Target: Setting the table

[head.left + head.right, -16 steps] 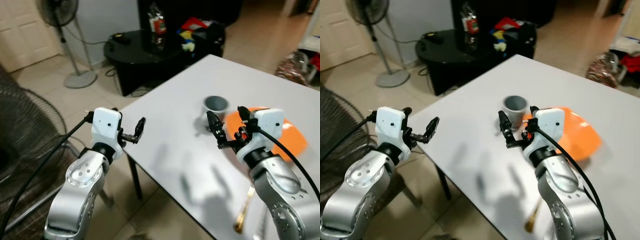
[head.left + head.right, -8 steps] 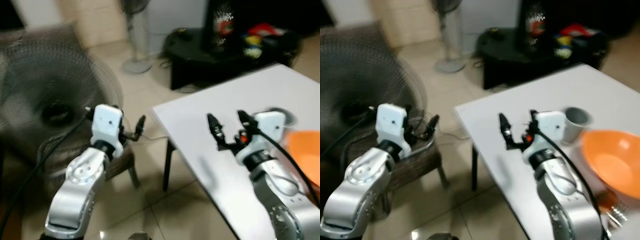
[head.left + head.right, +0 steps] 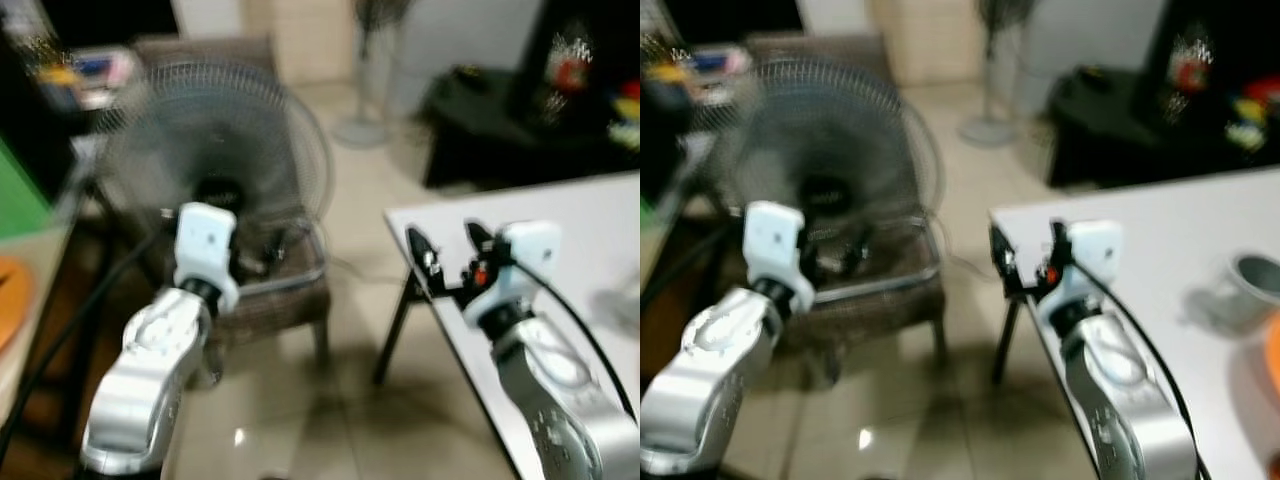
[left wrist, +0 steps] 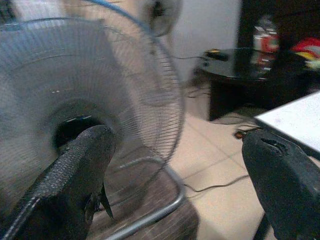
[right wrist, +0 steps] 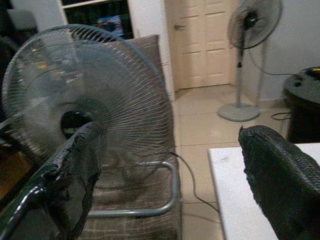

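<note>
Above the blurred white table (image 3: 1160, 235) corner, right end effector (image 3: 448, 262) spread wide, empty; left end effector (image 4: 175, 190) likewise.

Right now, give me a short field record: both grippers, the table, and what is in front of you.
left gripper: open, empty, raised toward the fan
right gripper: open, empty, over the table corner
table: white, to the right
cup: grey, on the table
fan: large, on a fabric-covered chair, ahead
image: blurred

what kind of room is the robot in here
Probably a lived-in home living or dining room: a tiled floor, a white table, a big fan on a chair, and a standing fan by a panelled door.
</note>
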Controlling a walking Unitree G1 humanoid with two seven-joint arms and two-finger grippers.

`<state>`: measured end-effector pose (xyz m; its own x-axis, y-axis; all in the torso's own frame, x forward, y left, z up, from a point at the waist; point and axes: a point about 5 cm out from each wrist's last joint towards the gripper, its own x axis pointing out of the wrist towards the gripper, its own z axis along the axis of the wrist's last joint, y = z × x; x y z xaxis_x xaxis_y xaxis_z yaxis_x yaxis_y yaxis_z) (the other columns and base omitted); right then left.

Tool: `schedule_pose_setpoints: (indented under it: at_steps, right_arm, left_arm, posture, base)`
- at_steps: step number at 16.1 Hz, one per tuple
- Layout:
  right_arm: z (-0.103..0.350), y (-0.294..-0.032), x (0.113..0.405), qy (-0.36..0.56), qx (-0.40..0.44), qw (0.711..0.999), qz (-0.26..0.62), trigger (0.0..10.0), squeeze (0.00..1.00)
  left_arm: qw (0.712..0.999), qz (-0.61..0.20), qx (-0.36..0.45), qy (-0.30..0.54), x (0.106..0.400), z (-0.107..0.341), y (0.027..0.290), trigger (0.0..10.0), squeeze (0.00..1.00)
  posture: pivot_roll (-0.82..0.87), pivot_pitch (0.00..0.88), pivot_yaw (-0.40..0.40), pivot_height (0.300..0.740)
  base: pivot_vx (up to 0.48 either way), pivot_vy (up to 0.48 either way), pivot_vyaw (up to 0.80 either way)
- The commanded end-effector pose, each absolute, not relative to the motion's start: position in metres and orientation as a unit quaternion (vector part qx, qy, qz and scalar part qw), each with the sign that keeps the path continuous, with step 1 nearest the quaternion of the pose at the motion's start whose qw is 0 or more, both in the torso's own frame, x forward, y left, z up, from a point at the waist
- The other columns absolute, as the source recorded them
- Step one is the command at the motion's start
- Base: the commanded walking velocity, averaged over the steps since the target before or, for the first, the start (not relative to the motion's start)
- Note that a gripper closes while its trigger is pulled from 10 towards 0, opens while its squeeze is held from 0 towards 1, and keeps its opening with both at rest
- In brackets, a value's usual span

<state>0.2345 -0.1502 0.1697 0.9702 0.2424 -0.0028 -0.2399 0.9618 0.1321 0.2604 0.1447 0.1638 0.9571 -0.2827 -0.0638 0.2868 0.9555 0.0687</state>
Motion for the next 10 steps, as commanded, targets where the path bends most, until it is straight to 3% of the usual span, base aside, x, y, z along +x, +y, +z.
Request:
schedule_pose_setpoints:
  at_steps: [1, 6, 10]
  right_arm:
    - [0.1714, -0.153, 0.2355, 0.007, 0.062, 0.991, 0.117, 10.0, 1.0]
    - [0.1706, -0.1498, 0.234, 0.012, 0.065, 0.989, 0.129, 10.0, 1.0]
    - [0.1705, -0.151, 0.2337, 0.012, 0.069, 0.99, 0.124, 10.0, 1.0]
  left_arm:
    - [0.987, -0.157, 0.035, 0.024, 0.2604, 0.1667, 0.1417, 10.0, 0.0]
    - [0.984, -0.17, 0.034, 0.031, 0.2593, 0.1662, 0.1393, 10.0, 0.0]
    - [0.991, -0.119, 0.055, 0.006, 0.2628, 0.1684, 0.148, 10.0, 0.0]
  posture:
    - [0.12, 0.0, 0.055, 0.74]
    - [0.12, 0.0, 0.054, 0.74]
    - [0.12, 0.0, 0.054, 0.74]
  base:
    - [0.0, 0.0, 0.8]
    - [0.0, 0.0, 0.8]
    - [0.0, 0.0, 0.8]
